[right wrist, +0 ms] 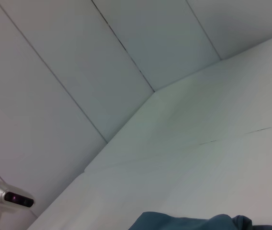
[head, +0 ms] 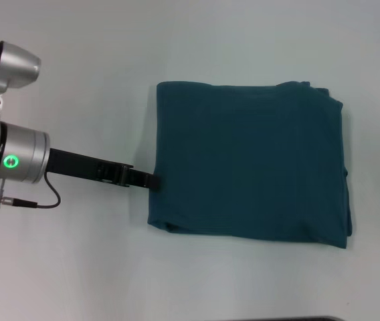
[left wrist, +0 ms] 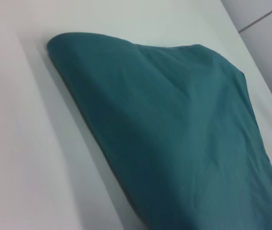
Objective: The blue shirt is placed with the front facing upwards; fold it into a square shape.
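The blue shirt (head: 250, 164) lies on the white table, folded into a roughly square, several-layer stack, plain side up. No lettering or collar shows. Its right edge has uneven layers. My left gripper (head: 151, 180) reaches in from the left, and its black tip touches the middle of the shirt's left edge, low over the table. The left wrist view shows the folded shirt (left wrist: 174, 134) close up, flat, with none of my own fingers in it. The right wrist view shows only a corner of the shirt (right wrist: 188, 223). My right gripper is out of view.
The white table (head: 76, 267) surrounds the shirt on all sides. My left arm's silver wrist (head: 13, 154) and its cable sit at the far left. A dark strip shows at the table's front edge (head: 297, 319).
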Robot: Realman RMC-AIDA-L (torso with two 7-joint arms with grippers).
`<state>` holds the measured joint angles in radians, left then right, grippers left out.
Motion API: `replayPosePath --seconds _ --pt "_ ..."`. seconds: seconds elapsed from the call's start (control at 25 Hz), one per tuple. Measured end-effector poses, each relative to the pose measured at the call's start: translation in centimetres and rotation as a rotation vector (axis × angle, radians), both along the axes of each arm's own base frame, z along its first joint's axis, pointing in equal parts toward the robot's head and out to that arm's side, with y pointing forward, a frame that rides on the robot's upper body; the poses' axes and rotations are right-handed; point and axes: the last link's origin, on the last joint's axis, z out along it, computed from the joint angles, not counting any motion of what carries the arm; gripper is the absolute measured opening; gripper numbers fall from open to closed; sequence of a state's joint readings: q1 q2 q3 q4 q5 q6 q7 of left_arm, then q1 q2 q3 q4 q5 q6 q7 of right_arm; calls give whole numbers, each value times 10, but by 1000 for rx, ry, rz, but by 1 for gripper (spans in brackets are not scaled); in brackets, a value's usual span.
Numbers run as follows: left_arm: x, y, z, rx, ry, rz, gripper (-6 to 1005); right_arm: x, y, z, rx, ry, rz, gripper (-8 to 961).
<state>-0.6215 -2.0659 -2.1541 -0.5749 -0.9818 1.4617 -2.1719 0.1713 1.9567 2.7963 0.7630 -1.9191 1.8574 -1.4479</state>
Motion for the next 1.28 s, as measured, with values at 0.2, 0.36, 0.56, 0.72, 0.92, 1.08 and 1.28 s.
replayPosePath --seconds 0.2,0.36,0.56,0.72,0.92,1.08,1.28 --pt "-4 -4 1 -6 -4 12 112 -1 2 0 -2 1 3 784" --pt "-9 -8 5 -1 -6 22 112 -1 4 0 -2 -1 6 773" --pt "-14 -12 13 17 -15 40 111 -3 6 0 -2 -1 12 775" --pt "-19 -13 17 27 -17 54 111 -3 7 0 -2 -3 14 776" --pt "-21 -18 18 12 -24 60 111 -3 8 0 -2 -3 14 776" --pt "-22 -23 20 -7 -38 58 111 -4 8 0 -3 -2 16 775" --pt "-26 -27 25 0 -44 64 111 -4 10 0 -2 -2 17 775"
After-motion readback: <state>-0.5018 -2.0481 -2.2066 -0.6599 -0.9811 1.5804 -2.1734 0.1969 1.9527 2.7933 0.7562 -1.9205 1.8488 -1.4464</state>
